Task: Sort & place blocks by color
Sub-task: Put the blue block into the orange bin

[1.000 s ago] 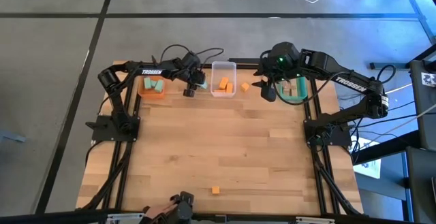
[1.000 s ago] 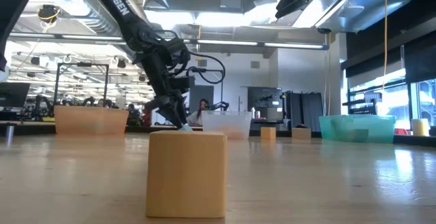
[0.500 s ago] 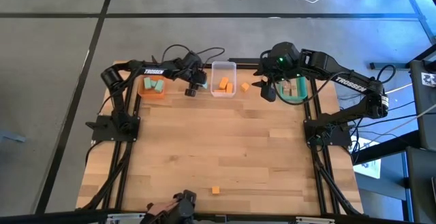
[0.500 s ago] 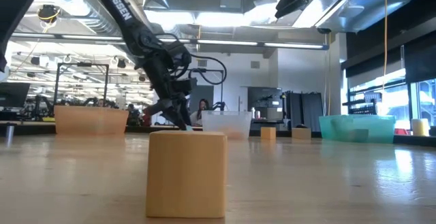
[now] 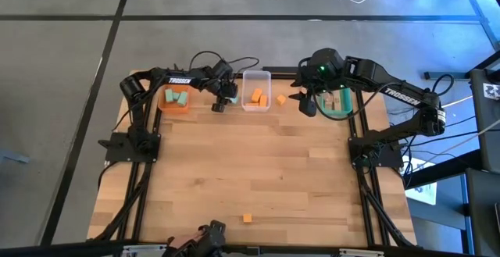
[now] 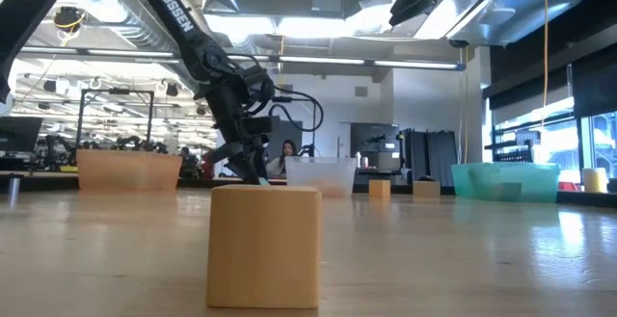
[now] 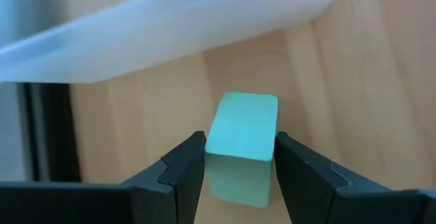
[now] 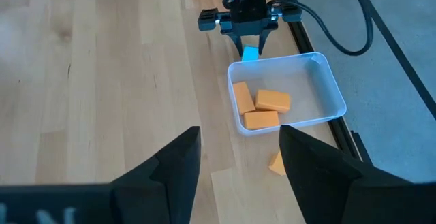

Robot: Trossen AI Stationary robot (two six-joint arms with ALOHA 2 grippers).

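My left gripper (image 5: 221, 102) is part open around a mint green block (image 7: 242, 142) just left of the clear bin (image 5: 256, 91), low over the table. The clear bin holds three orange blocks (image 8: 262, 105). The orange bin (image 5: 174, 101) holds mint blocks. The teal bin (image 5: 337, 103) holds light wood blocks. One orange block (image 5: 281, 99) lies on the table right of the clear bin. Another (image 5: 247, 218) stands near the front edge. My right gripper (image 5: 308, 105) hangs open and empty, raised, beside the teal bin. My left gripper has the mint block's two opposite side faces (image 7: 216, 139) between its two fingers (image 7: 185, 166). The fingers come from above, slanting down (image 6: 253, 168). The block shows below them in the right wrist view (image 8: 250, 54). I cannot tell whether it rests on the table or hangs just above it.
The three bins stand in a row along the table's far edge. The wide middle of the wooden table (image 5: 258, 171) is bare boards. In the low view the front orange block (image 6: 265, 245) stands close up and hides part of the left gripper's tip.
My left gripper, still part open around the mint block, has come down a little beside the clear bin.
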